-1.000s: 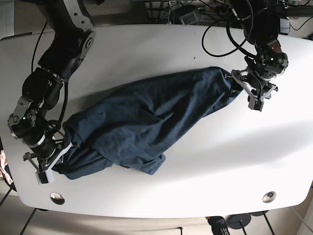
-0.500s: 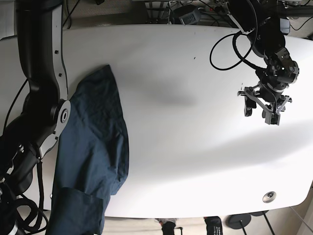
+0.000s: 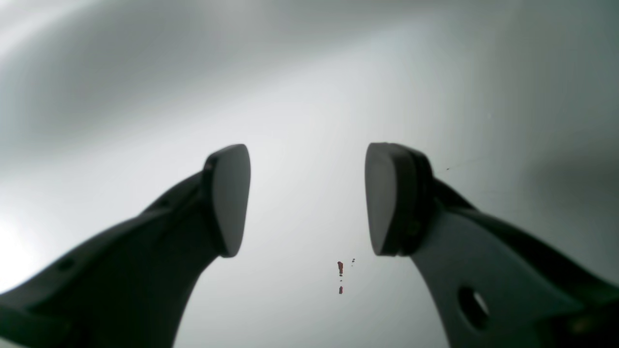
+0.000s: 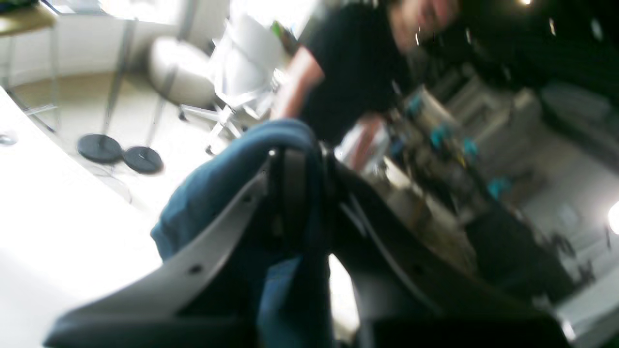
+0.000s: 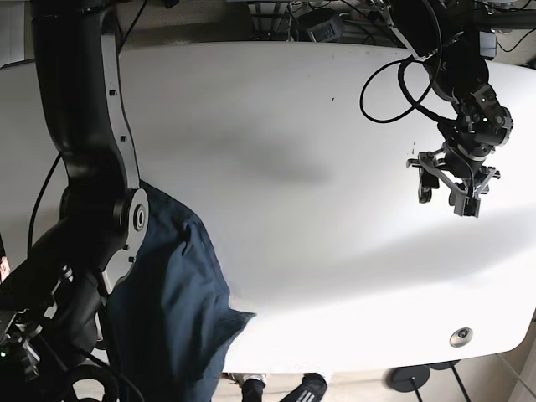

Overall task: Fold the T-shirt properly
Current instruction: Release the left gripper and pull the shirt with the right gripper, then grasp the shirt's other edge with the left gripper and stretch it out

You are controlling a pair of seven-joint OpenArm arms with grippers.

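The dark navy T-shirt (image 5: 172,314) hangs bunched at the table's front left corner, part of it over the front edge. In the right wrist view my right gripper (image 4: 295,164) is shut on a fold of the blue T-shirt (image 4: 217,193), lifted above the table edge. In the base view both arms show; my right gripper is hidden low on the left. My left gripper (image 5: 448,198) is open and empty over the bare white table (image 5: 293,151) at the right. In the left wrist view its fingertips (image 3: 229,198) stand wide apart, with nothing between them.
Black cables (image 5: 394,84) loop at the table's back right. A round metal fitting (image 5: 460,337) sits near the front right edge. Small red specks (image 3: 340,275) mark the table under the left gripper. A person in black (image 4: 358,63) and stand bases (image 4: 121,154) are beyond the table.
The right arm has pulled the T-shirt off the table's middle to the front left corner, and now holds it higher. The left gripper let go of it and stays open at the right.
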